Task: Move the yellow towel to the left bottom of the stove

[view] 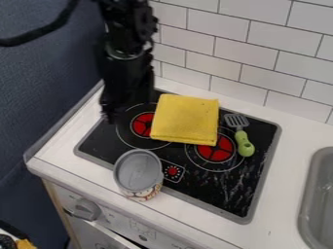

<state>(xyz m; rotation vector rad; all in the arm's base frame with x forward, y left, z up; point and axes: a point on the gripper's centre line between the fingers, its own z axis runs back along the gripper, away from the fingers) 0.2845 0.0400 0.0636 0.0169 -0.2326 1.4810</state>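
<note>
At the far left stands a dark blue surface [46,92], with a black cable [36,39] curving across its upper part. Down in the bottom left corner there is something black and yellow, cut off by the edge (too little of it shows to name). Next comes the white front panel under the counter [57,164], carrying a grey knob [84,209].

The black arm [130,39] comes in from the top, and its gripper [112,114] hangs over the back left part of the stove [101,143]. How far open it is I cannot tell, as it is dark and blurred there; the towel is not in its hold. A red burner [141,124] lies to the right of the gripper, partly under the towel's left side.

Nearer the front, a can [138,170] with a grey lid stands upright at the stove's front left edge, with a control dial [172,171] just to its right. The yellow towel [185,119] lies folded and flat on the stove, toward the back middle, between the two burners and partly over both. The right burner [216,148] peeks out below its lower right corner.

Just right of the towel lies a slotted spatula [244,143], its green handle toward the front. White tiles [260,44] run behind, and at the far right edge is a grey sink [311,194].
</note>
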